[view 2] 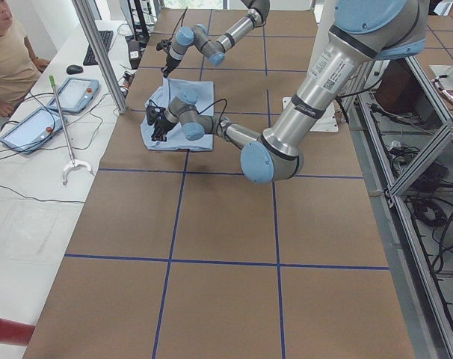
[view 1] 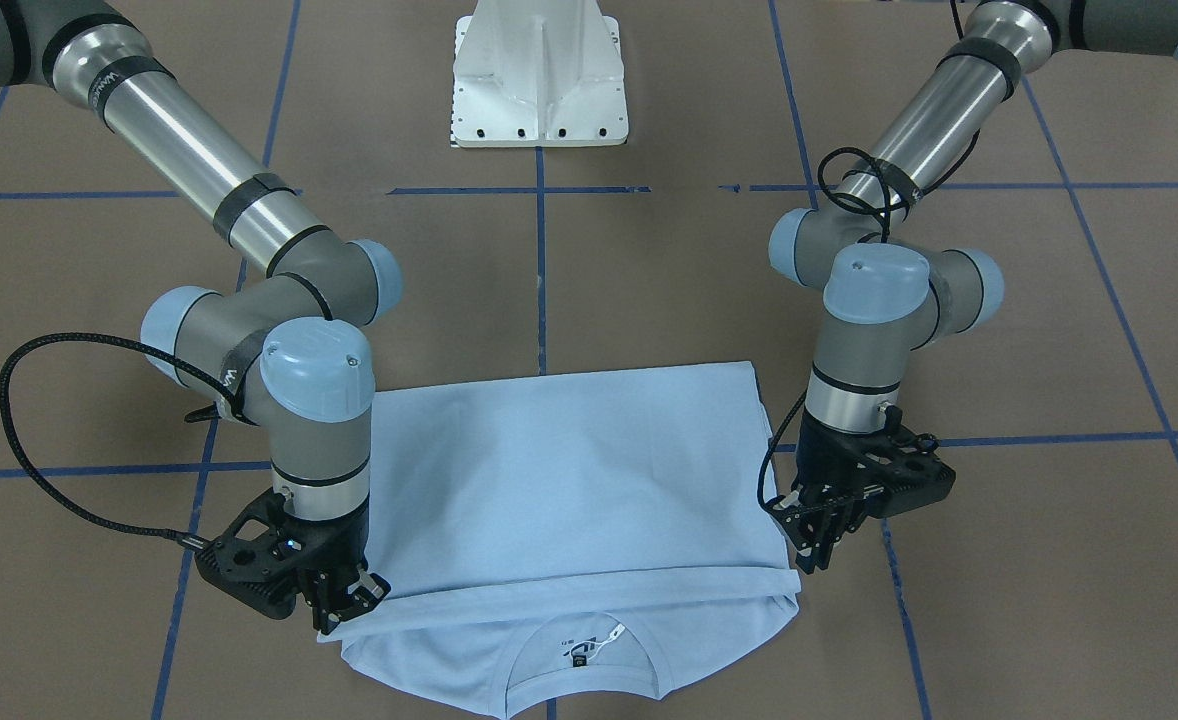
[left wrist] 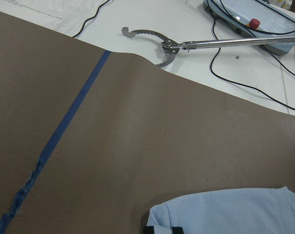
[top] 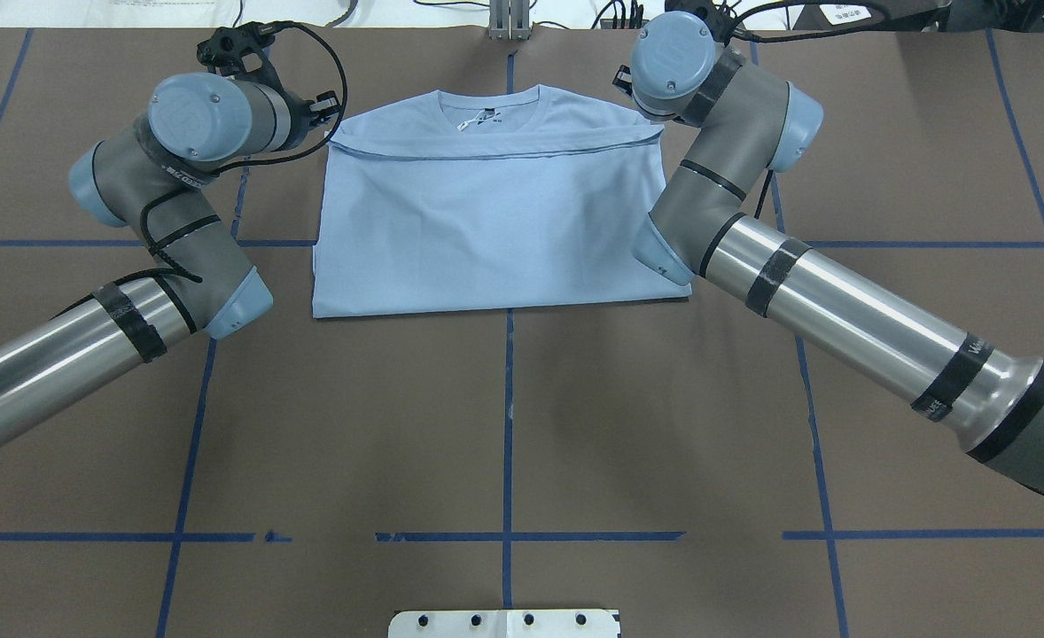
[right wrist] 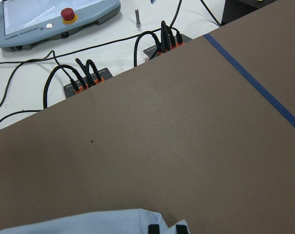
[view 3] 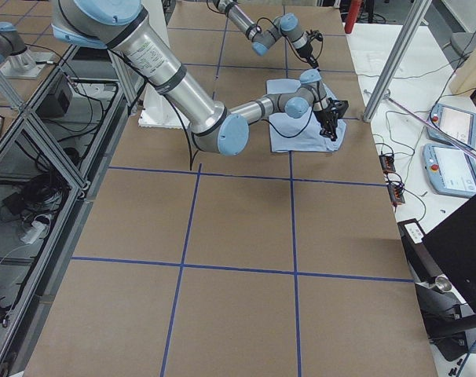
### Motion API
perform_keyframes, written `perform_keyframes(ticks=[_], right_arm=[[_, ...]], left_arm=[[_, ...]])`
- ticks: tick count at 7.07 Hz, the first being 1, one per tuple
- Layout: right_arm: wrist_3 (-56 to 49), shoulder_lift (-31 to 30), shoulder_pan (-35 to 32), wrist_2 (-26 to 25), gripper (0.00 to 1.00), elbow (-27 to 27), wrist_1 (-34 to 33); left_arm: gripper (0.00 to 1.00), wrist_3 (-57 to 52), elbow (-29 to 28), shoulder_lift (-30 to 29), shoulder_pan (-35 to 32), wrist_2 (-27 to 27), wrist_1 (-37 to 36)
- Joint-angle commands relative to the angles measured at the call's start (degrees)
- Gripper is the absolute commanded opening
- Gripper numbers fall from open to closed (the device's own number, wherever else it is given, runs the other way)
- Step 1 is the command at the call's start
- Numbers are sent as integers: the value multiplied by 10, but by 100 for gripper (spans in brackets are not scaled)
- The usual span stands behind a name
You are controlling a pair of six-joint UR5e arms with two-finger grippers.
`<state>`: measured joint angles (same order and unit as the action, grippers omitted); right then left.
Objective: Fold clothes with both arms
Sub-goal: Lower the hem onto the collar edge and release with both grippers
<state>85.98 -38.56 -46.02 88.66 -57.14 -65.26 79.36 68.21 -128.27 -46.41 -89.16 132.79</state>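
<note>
The light blue T-shirt lies flat on the brown table, its lower half folded up to just short of the round neck with the white tag. My left gripper is at one end of the folded-over hem, with my right gripper at the other end. Each is opening at a hem corner, low over the table. In the wrist views, blue cloth sits around the left gripper and the right gripper. The overhead view hides the right gripper under its wrist.
The white pedestal base stands on the robot's side of the table. Beyond the far edge lie a metal grabber tool, teach pendants and cable boxes. A person sits there. Blue tape lines cross the table.
</note>
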Motion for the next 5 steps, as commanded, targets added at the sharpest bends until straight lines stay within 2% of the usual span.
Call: perform_keyframes(ticks=[1, 2, 3, 5], right_arm=[[0, -10, -2, 26, 74, -41, 0], [8, -69, -3, 76, 76, -134, -14], [42, -151, 21, 91, 78, -247, -39], [109, -249, 74, 89, 78, -344, -45]], left_arm=[[40, 0, 1, 0, -3, -14, 32], [42, 0, 3, 1, -4, -51, 51], [41, 1, 7, 1, -5, -66, 64], [41, 7, 10, 1, -5, -66, 65]])
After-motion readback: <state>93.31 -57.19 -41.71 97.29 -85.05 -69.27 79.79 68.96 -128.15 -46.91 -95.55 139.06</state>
